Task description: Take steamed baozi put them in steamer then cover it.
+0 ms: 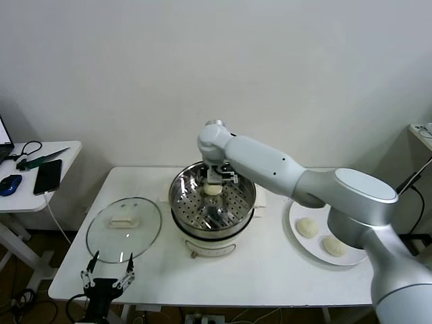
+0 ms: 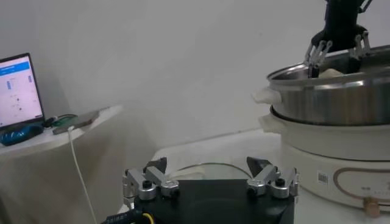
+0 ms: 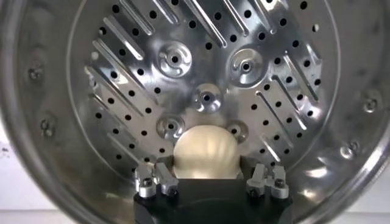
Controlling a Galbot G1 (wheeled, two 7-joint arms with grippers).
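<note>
One baozi (image 1: 212, 190) is sitting between the right gripper's (image 1: 213, 179) fingers inside the steamer (image 1: 187, 196), with two more waiting on a plate.

A plain white wall is backing the scene, and a white table (image 1: 270, 270) is carrying everything; a smaller side table (image 1: 64, 152) at far left is holding a phone (image 1: 48, 175), a blue mouse (image 1: 9, 184) and a lit laptop screen (image 2: 21, 89) whose writing is too small to read. The steamer is standing mid-table on its cream pot base (image 2: 341, 158), whose small label is also unreadable. The cover (image 1: 124, 229) is lying flat to its left. The white plate (image 1: 297, 236) on the right is holding two baozi (image 1: 307, 227). The right gripper's jaws are bracketing the bun; contact cannot be told. The left gripper (image 1: 106, 275) is hanging near the cover's near edge, jaws wide.
</note>
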